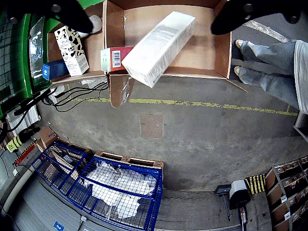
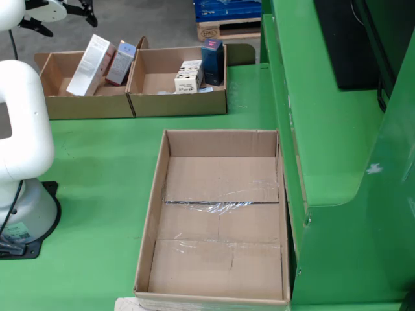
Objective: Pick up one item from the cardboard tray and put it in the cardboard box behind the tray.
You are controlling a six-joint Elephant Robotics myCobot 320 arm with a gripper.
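1. Fingers (image 1: 72,14) (image 2: 83,9): two dark prongs, spread wide apart with nothing clamped between them. In the fixed view they are above the far left corner of the table (image 2: 97,168).
2. White box (image 1: 159,48) (image 2: 89,56): tall carton with fine print, standing tilted in the left cardboard box (image 2: 61,103) at the table's far edge. It is below the fingers and not touching them.
3. Red box (image 1: 115,58) (image 2: 120,63): barcode on one end; it leans just beside the white box in the same container, against the wall shared with the neighbouring box.
4. Right cardboard box (image 2: 181,103) (image 1: 94,48): at the far edge, touching the left one. It holds a cow-pattern carton (image 1: 72,50) (image 2: 188,76) and a dark blue box (image 2: 213,61).
5. Cardboard tray (image 2: 155,214): large and shallow, reaching to the near edge and set against the raised green shelf (image 2: 324,129) on the right side. Clear tape crosses its floor.
6. Robot base (image 2: 23,207): white, at the left edge of the table.
7. Floor past the far edge, gripper view: a blue wire cage (image 1: 110,187), a yellow line (image 1: 202,103) and a person's legs (image 1: 269,67) in jeans.
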